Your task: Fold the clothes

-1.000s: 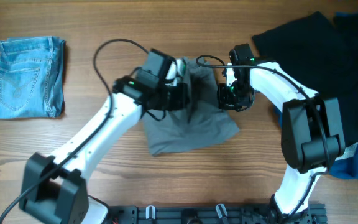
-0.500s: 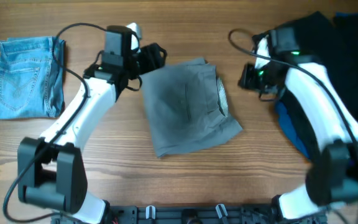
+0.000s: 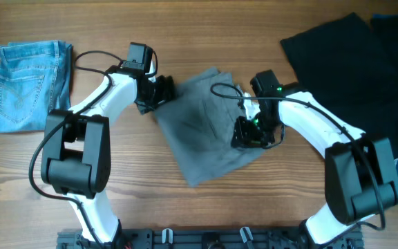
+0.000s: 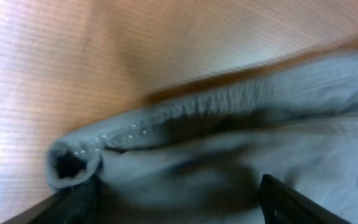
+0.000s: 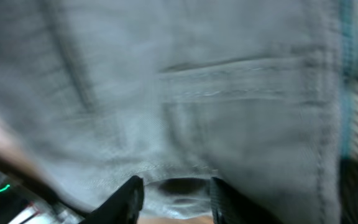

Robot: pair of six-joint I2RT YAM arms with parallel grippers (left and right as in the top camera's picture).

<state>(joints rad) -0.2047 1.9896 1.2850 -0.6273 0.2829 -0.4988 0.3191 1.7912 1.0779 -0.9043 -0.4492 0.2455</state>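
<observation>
A: Overhead view first: what sits nearest?
B: My right gripper (image 3: 246, 133), partly open at the right edge of the grey shorts (image 3: 206, 131), which lie rumpled in the middle of the table (image 3: 116, 187).
A: And your left gripper (image 3: 159, 91)?
B: Farther back, at the shorts' far-left hem (image 4: 166, 118). My left wrist view shows its fingers (image 4: 291, 199) spread wide, the hem lying between them. Folded denim (image 3: 27, 86) lies far left, a black garment (image 3: 365, 62) far right.

Left arm stretches toward the far edge, left of centre; left gripper (image 3: 162, 90) fingers (image 4: 291, 200) spread wide. Right arm bends in from the right edge; right gripper (image 3: 246, 133) mid-table, fingers (image 5: 131, 194) partly open at a grey shorts (image 5: 229, 93) fold.
</observation>
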